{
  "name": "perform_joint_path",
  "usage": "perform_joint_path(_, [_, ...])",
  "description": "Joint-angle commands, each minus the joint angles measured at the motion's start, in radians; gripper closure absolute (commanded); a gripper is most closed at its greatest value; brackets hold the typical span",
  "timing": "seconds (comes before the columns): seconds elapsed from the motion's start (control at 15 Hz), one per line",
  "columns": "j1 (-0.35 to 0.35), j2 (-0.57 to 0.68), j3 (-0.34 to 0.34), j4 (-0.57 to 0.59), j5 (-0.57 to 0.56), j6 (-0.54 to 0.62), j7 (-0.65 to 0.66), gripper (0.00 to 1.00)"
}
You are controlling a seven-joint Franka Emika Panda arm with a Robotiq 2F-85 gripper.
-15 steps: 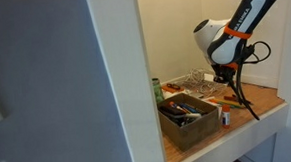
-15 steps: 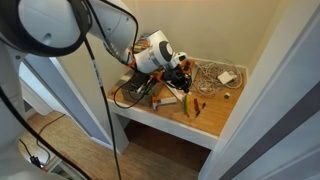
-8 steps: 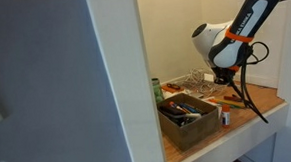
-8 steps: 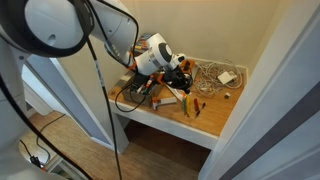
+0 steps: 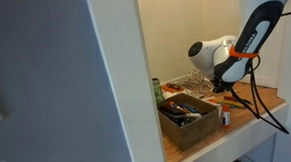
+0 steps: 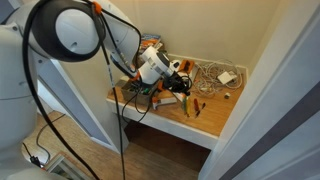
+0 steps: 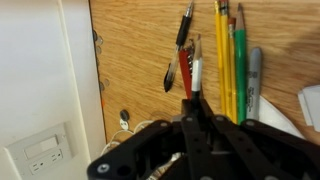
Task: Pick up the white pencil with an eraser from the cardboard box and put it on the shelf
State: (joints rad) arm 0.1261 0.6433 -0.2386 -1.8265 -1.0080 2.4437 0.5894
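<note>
My gripper (image 7: 197,98) is shut on the white pencil (image 7: 197,72), which sticks out past the fingertips next to a red pocket knife, low over the wooden shelf (image 7: 135,60). In both exterior views the gripper (image 5: 223,83) (image 6: 178,86) hangs over the shelf (image 5: 259,105) (image 6: 215,118), just beyond the cardboard box (image 5: 189,119), which holds several pens. In an exterior view the box (image 6: 137,96) is mostly hidden behind the arm.
A black pen, yellow pencils (image 7: 223,50), a green pencil (image 7: 239,60) and a grey marker (image 7: 254,85) lie on the shelf. A tangle of white cables lies at the back. A white wall with an outlet (image 7: 40,155) borders the shelf.
The arm has swung down and its elbow now sits lower. The wrist has shifted slightly toward the box side and nearer the shelf, with the gripper staying shut.
</note>
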Motion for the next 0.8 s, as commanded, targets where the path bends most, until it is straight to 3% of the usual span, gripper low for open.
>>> perform_joint_path(0.0, [-0.009, 0.054, 0.012, 0.041, -0.08, 0.061, 0.063, 0.98])
perform_joint_path(0.73, [-0.002, 0.121, 0.054, 0.081, -0.08, 0.092, 0.06, 0.98])
